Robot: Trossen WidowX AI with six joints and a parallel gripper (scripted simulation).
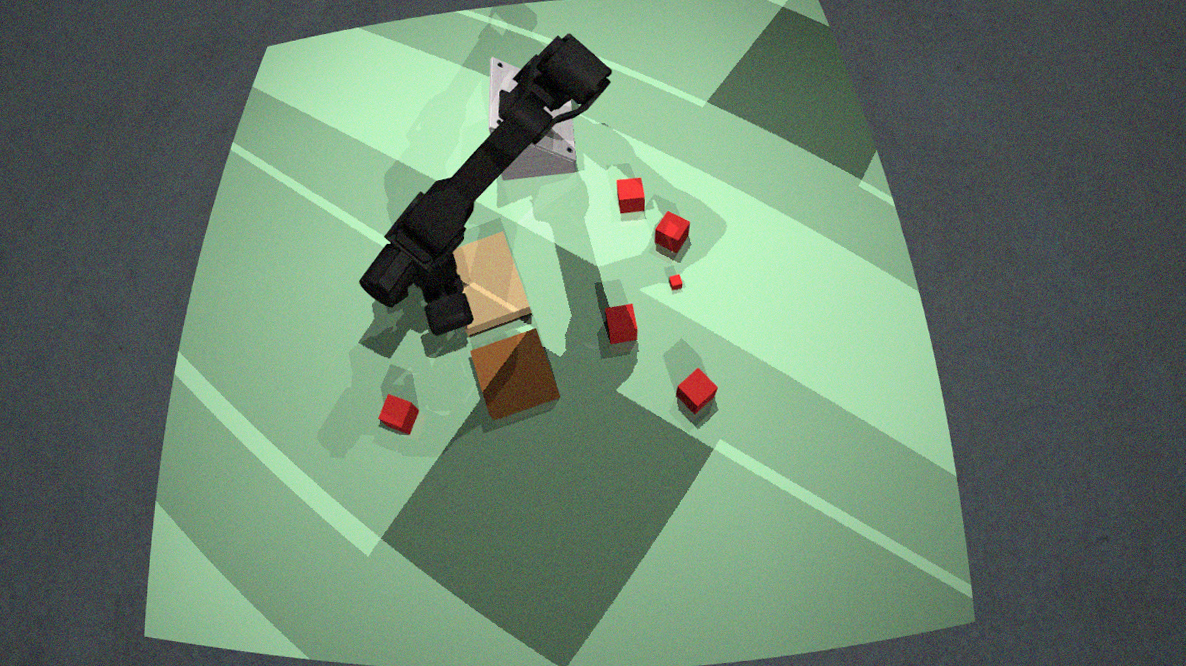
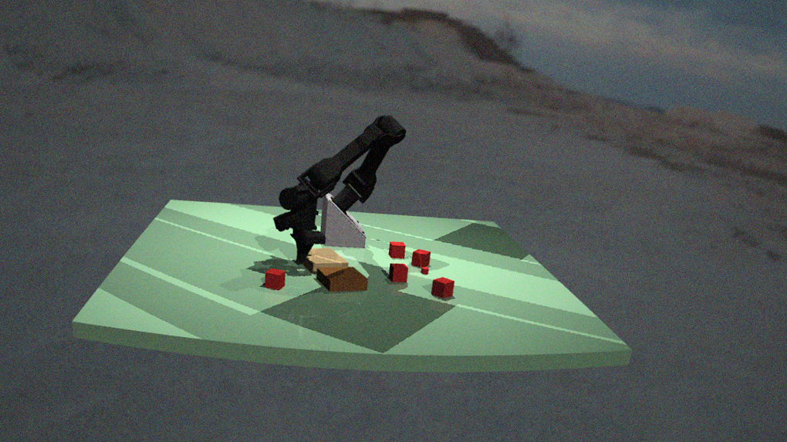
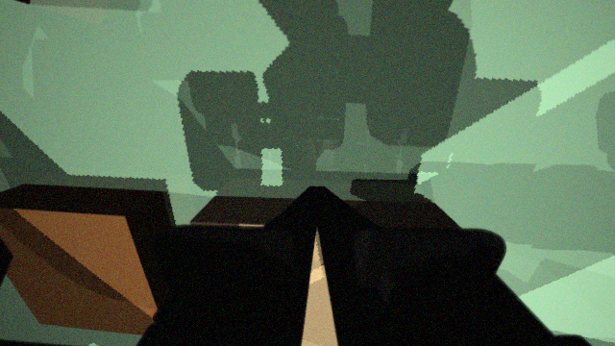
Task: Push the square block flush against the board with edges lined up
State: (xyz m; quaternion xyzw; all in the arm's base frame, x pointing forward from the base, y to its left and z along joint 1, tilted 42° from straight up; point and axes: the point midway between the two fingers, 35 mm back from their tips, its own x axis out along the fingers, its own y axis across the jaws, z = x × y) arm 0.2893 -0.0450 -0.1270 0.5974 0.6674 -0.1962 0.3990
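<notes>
The tan flat board (image 1: 496, 277) (image 2: 328, 257) lies mid-table; a sliver of it shows between the fingers in the wrist view (image 3: 317, 288). The brown square block (image 1: 519, 377) (image 2: 343, 278) (image 3: 82, 255) sits just in front of the board's near end, turned slightly, with a thin wedge of green table showing between them. My gripper (image 1: 448, 318) (image 2: 306, 255) (image 3: 316, 193) is shut and empty. It is low at the board's left long side, near the corner closest to the block, touching or almost touching the board.
Several red cubes lie around: one front left of the gripper (image 1: 398, 413), the others to the right (image 1: 619, 323) (image 1: 696, 390) (image 1: 671, 231). The grey arm base (image 1: 547, 159) stands behind the board. Moving light and shadow patches cover the green table (image 1: 750, 517).
</notes>
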